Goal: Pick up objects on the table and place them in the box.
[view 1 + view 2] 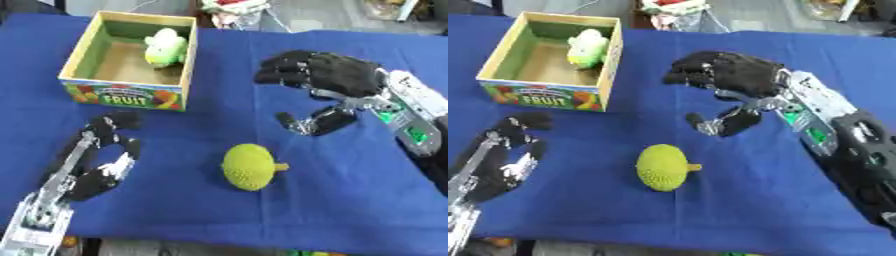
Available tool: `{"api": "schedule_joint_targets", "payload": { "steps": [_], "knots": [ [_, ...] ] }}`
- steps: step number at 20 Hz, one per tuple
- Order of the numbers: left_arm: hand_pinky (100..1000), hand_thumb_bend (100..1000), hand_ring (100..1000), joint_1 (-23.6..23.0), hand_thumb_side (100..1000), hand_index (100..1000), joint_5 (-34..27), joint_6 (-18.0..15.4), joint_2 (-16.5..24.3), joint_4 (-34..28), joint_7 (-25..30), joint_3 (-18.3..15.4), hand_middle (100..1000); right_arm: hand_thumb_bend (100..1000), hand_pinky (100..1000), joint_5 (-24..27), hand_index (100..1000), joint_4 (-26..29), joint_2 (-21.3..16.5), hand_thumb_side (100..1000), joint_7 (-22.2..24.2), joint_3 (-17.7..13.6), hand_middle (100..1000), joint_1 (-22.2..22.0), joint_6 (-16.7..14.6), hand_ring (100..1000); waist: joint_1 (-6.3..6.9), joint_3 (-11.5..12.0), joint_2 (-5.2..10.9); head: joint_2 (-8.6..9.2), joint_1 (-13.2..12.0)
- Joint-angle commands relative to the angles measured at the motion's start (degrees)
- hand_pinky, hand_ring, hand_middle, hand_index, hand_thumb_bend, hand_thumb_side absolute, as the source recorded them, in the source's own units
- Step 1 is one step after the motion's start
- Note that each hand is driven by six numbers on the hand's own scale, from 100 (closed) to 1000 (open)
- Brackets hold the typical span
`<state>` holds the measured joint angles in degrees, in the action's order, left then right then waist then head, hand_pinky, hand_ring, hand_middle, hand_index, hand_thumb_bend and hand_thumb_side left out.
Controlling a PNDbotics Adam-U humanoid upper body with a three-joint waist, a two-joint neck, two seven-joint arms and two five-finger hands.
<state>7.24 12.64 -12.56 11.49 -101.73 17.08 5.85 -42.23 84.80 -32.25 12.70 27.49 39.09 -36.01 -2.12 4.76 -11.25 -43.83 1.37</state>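
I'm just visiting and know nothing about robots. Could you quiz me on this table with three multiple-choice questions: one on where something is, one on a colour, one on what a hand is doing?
1. Where is the pale green toy?
A. inside the box
B. on the cloth beside the box
C. in the right hand

2. What colour is the bumpy round fruit on the cloth?
A. red
B. yellow-green
C. purple

3. What is the right hand doing?
A. gripping the fruit
B. resting inside the box
C. holding nothing, above the cloth

Answers: 1 A, it lies within the box walls. 2 B, its skin is yellow-green. 3 C, blue cloth separates it from the fruit.
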Motion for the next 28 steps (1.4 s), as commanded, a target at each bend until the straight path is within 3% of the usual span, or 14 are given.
{"api": "schedule_joint_targets", "payload": {
  "steps": [1,11,21,28],
  "knots": [
    [548,214,780,0.53,530,858,-0.05,-0.09,0.58,-0.74,-0.02,-0.25,765,100,904,3.44,964,1.48,-1.10,592,2.99,0.23,850,0.39,2.12,924,0.20,-0.08,0.72,-0.29,0.06],
    [548,218,776,0.71,529,859,-0.07,-0.18,0.55,-0.72,0.17,-0.09,763,100,899,13.96,948,2.97,1.35,677,13.50,1.75,831,0.41,6.84,916,0.51,-0.16,0.57,-0.29,0.12],
    [549,221,775,0.90,529,859,-0.09,-0.27,0.48,-0.73,0.41,0.03,763,100,900,24.22,927,1.04,1.68,778,24.01,2.02,823,1.09,11.11,914,0.65,0.13,0.40,-0.29,0.25],
    [549,222,775,0.99,530,858,-0.08,-0.28,0.45,-0.73,0.48,0.02,762,100,903,25.09,911,-1.78,2.09,837,30.29,1.81,816,1.13,11.45,916,0.64,0.20,0.18,-0.29,0.35]
  ]
}}
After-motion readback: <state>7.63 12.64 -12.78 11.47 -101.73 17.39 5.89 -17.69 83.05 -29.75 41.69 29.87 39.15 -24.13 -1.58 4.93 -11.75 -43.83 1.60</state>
